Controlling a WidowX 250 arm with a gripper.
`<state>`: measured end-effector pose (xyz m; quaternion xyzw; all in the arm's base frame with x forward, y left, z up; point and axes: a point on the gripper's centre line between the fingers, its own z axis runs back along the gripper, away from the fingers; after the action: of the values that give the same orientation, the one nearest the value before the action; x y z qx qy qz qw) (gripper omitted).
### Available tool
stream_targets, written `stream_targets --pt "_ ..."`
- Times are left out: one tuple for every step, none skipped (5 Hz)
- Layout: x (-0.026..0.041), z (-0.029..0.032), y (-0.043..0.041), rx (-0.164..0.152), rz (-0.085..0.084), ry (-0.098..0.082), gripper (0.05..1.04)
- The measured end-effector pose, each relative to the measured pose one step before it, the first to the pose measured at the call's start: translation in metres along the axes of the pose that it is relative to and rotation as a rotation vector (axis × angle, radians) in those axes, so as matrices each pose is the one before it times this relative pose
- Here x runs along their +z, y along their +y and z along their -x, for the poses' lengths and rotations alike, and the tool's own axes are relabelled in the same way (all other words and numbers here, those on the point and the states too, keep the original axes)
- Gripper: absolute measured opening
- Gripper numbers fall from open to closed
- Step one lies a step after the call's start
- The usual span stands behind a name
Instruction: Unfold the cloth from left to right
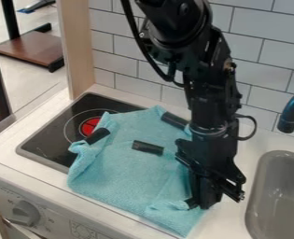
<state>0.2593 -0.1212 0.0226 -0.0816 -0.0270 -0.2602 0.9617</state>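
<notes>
Cloth point(133, 175) is lying over the stove point(43, 145), its near corner spilling past the stove's front right corner. Just right of the stove, the gripper point(208, 203) is hanging low at the cloth's near right side, beside a small raised fold; whether it is spread or pinching fabric, I cannot tell. The step is seemingly calling for a grip on the top layer alone, then a low, slow draw away from the stove; pulling steeply would risk dragging the whole cloth or bunching it. The soft, nubby terry is puckering near the gripper and curling into a thick, rounded roll over the stove's left part. Stiff-looking, dark oblong strips point(148, 147) are sitting on the fabric. Beyond the stove, smooth rectangular tiles point(136, 56) are rising in staggered rows.
</notes>
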Motion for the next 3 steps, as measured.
stream_targets --pt "-0.00045 -0.00086 -0.00105 -0.0079 -0.0115 -0.0023 0.247" --pt "0.00037 0.00151 -0.00069 -0.0147 0.0014 0.0096 0.495" --pt "0.01107 0.00274 -0.00313 -0.0232 0.0123 0.0041 0.793"
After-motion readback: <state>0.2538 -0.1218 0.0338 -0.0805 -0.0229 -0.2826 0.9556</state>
